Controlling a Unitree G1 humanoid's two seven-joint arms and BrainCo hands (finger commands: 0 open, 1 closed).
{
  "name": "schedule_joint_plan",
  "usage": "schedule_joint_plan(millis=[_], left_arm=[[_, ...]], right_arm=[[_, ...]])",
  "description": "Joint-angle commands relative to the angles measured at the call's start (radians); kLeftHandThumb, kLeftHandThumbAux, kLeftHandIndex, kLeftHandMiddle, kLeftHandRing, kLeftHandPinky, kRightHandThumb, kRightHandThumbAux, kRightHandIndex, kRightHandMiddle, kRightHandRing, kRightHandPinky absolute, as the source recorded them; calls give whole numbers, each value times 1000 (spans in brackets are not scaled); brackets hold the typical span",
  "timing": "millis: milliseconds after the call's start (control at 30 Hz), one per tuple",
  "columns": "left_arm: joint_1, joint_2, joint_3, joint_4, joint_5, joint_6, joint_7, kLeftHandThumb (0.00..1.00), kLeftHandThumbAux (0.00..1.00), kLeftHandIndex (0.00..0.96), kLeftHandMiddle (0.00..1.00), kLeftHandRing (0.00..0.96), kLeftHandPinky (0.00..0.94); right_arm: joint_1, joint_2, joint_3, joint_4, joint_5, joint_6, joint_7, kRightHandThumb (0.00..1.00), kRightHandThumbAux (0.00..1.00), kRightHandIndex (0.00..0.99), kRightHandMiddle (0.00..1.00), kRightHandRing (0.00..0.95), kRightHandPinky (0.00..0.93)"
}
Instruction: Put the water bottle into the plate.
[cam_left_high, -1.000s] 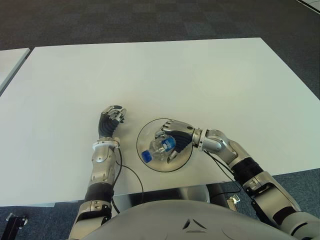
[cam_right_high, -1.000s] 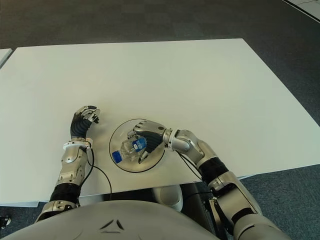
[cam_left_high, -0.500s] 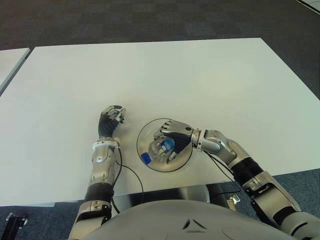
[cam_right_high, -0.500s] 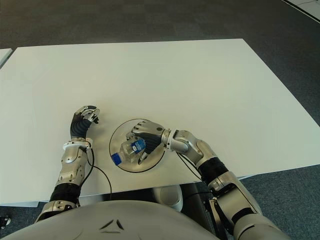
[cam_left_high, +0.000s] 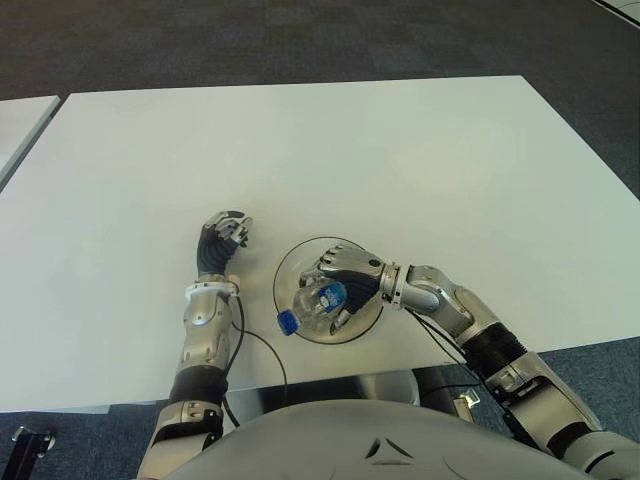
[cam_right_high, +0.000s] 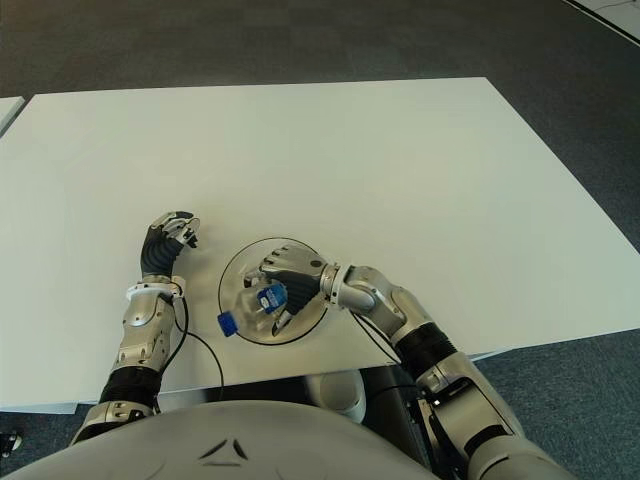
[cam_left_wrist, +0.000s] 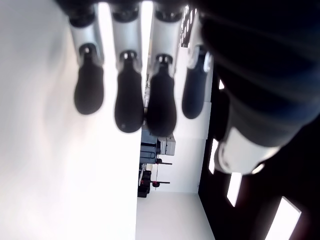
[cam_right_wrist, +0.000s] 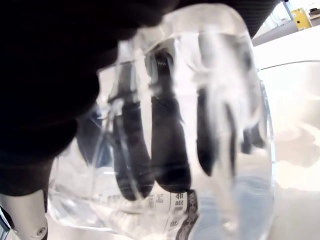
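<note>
Holding the bottle (cam_left_high: 318, 300) wrapped in your right hand (cam_left_high: 345, 281) over the plate (cam_left_high: 366, 315), cap toward 8 o'clock past the rim, you lower gently before uncurling. Left hand (cam_left_high: 222, 240) curls empty at 9 o'clock.

light: bright, even | shadows: soft | wrist views: blurred, backlit

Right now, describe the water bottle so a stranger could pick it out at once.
On the white table, near its front edge, sits a round clear plate. Over it, the right robot hand grips the water bottle: clear plastic, lying sideways, blue cap poking past the plate's left rim.
</note>
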Motion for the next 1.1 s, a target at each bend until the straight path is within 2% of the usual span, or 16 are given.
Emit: schedule_joint_plan(millis=[33, 133, 200, 267, 633, 1000, 1100], left_arm=[[9, -3, -5, 10, 8, 19, 12, 708, 713, 437, 683, 665, 643], [8, -4, -3, 10, 5, 22, 10, 708, 713, 436, 679, 661, 639], [10, -3, -4, 9, 10, 21, 14, 708, 713, 436, 673, 656, 638], [10, -2, -6, 9, 19, 20, 20, 708, 713, 436, 673, 657, 642], [8, 0, -7, 14, 37, 21, 37, 708, 714, 437, 683, 668, 651], [13, 2, -17, 4, 77, 14, 62, 707, 714, 437, 679, 661, 646], [16, 0, -17, -4, 70, 21, 53, 707, 714, 436, 678, 659, 643]], right_arm=[[-7, -8, 5, -27, -19, 19, 11, 249, 632, 142, 191, 199, 209], [-8, -11, 10, -33, -31, 23, 13, 207, 613, 96, 137, 143, 135], [-11, -15, 15, -30, -42, 22, 13, 156, 589, 39, 59, 60, 55], [-14, -16, 16, -28, -47, 18, 10, 123, 568, 15, 24, 24, 22], [-19, -15, 13, -2, -49, -50, -53, 24, 478, 0, 0, 0, 0], [-16, -8, 4, 26, -48, -104, -128, 6, 418, 0, 0, 0, 0], [-13, -2, -1, 38, -58, -130, -179, 13, 390, 0, 0, 0, 0]])
